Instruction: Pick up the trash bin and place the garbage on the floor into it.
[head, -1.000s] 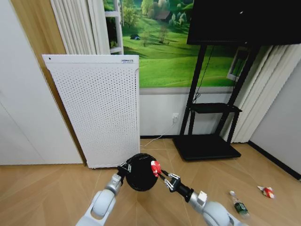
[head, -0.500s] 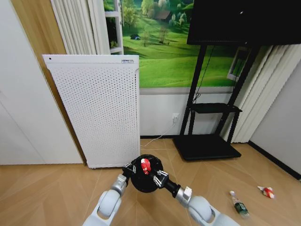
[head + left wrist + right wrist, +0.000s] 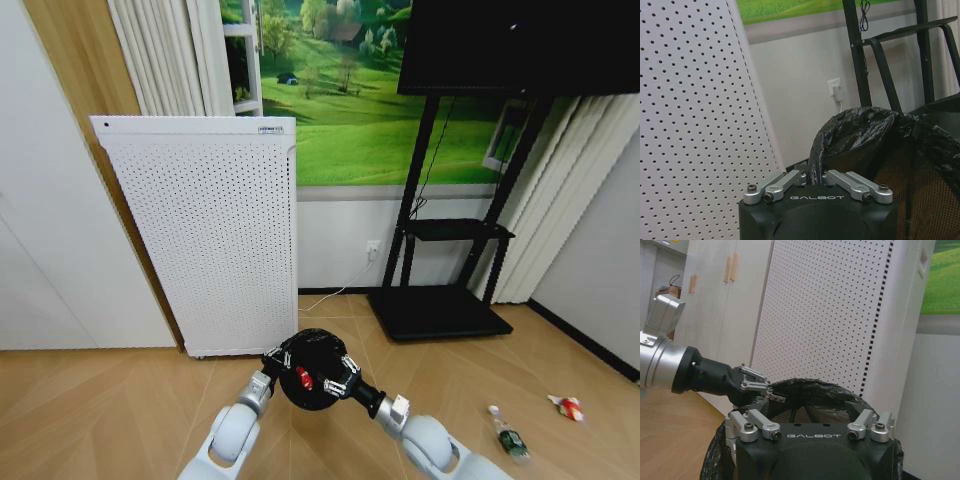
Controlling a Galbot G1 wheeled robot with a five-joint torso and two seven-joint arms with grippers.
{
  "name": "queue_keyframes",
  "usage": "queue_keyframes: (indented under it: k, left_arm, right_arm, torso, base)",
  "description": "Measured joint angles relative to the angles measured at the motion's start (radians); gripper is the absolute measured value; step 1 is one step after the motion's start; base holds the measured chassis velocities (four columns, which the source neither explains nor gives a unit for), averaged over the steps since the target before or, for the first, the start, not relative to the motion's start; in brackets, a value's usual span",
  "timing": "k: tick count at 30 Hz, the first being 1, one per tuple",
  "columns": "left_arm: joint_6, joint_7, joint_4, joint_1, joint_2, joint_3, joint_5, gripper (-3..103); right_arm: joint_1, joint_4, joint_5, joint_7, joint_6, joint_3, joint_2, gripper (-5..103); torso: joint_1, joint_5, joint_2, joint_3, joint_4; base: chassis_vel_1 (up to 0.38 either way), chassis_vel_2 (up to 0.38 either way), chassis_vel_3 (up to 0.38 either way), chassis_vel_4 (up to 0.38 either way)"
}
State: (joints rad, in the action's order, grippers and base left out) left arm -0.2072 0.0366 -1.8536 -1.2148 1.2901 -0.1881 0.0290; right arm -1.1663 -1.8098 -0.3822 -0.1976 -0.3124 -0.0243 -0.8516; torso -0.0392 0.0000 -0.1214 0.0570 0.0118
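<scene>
My left gripper (image 3: 272, 360) is shut on the left rim of the trash bin (image 3: 318, 352), a small black round bin with a black bag liner, and holds it off the floor. In the left wrist view the fingers pinch the crumpled liner edge (image 3: 816, 159). My right gripper (image 3: 332, 378) stands open over the bin's mouth, with nothing between its fingers. The red-and-white can (image 3: 303, 377) shows inside the bin's opening, free of the gripper. On the floor at the right lie the clear bottle with a green label (image 3: 512, 438) and the red-and-white wrapper (image 3: 567, 406).
A tall white perforated appliance (image 3: 215, 240) leans at the wall behind the bin. A black TV stand (image 3: 440, 310) is at the right, with a white cable and a wall socket (image 3: 373, 247) between them. Bare wood floor lies around the bottle.
My right gripper carried the can leftward over the bin and then opened. The can has dropped from its fingers into the bin's mouth. The left gripper kept its hold on the rim.
</scene>
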Motion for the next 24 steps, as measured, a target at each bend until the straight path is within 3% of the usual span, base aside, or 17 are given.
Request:
queue_keyframes:
  k: [1,3,4,5,6,10,11,14,16,20,23,24]
  left_arm:
    - [0.0,0.0,-0.001,-0.001,0.0,-0.001,0.0,6]
    - [0.0,0.0,-0.003,-0.003,0.0,-0.002,0.0,6]
    - [0.001,0.0,-0.007,-0.008,-0.001,-0.009,0.001,6]
    - [0.002,0.0,-0.012,-0.015,-0.001,-0.018,0.001,6]
    - [0.002,0.0,-0.012,-0.015,-0.001,-0.018,0.001,6]
    - [0.009,0.0,-0.042,-0.065,-0.018,-0.084,0.0,6]
    - [0.011,0.0,-0.055,-0.086,-0.031,-0.12,-0.002,6]
    - [0.012,-0.001,-0.067,-0.104,-0.037,-0.166,-0.009,6]
    - [0.012,-0.003,-0.077,-0.122,-0.036,-0.207,-0.016,6]
    - [0.012,-0.003,-0.088,-0.139,-0.036,-0.238,-0.017,6]
    - [0.012,-0.004,-0.12,-0.171,-0.038,-0.285,-0.025,6]
    - [0.012,-0.004,-0.12,-0.171,-0.038,-0.285,-0.025,6]
  right_arm:
    - [-0.002,-0.001,0.0,0.002,0.001,0.002,0.0,89]
    - [-0.004,-0.001,0.0,0.005,0.001,0.005,0.0,89]
    - [-0.014,-0.003,-0.004,0.012,0.004,0.018,-0.002,97]
    - [-0.027,-0.005,-0.013,0.016,0.009,0.036,-0.003,99]
    - [-0.027,-0.005,-0.013,0.016,0.009,0.036,-0.003,99]
    - [-0.134,-0.015,-0.079,0.029,0.043,0.204,-0.006,100]
    - [-0.174,-0.002,-0.049,0.04,0.029,0.303,-0.03,100]
    - [-0.208,0.013,-0.009,0.066,0.026,0.396,-0.063,100]
    - [-0.239,0.014,-0.02,0.131,0.064,0.473,-0.087,100]
    - [-0.246,0.026,-0.033,0.18,0.105,0.537,-0.105,100]
    - [-0.252,0.035,-0.083,0.237,0.194,0.62,-0.129,100]
    - [-0.252,0.035,-0.083,0.237,0.194,0.62,-0.129,100]
  torso:
    - [0.0,0.0,0.0,0.0,0.0]
    - [0.0,0.0,0.0,0.0,0.0]
    - [0.0,0.0001,0.0,0.0,0.0]
    - [0.0,0.0001,0.0,0.0,-0.0001]
    - [0.0,0.0001,0.0,0.0,-0.0001]
    - [0.0,0.0,0.0,0.0,0.0002]
    - [0.0,0.0,0.0,0.0,0.0]
    - [0.0,0.0002,0.0,0.0,-0.0002]
    - [0.0,0.0,0.0,0.0,0.0003]
    - [0.0,-0.0001,0.0,0.0,0.0001]
    - [0.0,-0.0001,0.0,0.0,-0.0003]
    - [0.0,-0.0001,0.0,0.0,-0.0003]
  base:
    - [0.0,0.0,0.0,0.0]
    - [0.0,0.0,0.0,0.0]
    - [0.0,0.0,0.0,0.0]
    - [0.0,0.0,0.0,0.0]
    - [0.0,0.0,0.0,0.0]
    - [0.0,0.0,0.0,0.0]
    - [0.0,0.0,0.0,0.0]
    - [0.0,0.0,0.0,0.0]
    - [0.0,0.0,0.0,0.0]
    - [0.0,0.0,0.0,0.0]
    - [0.0,0.0,0.0,0.0]
    - [0.0,0.0,0.0,0.0]
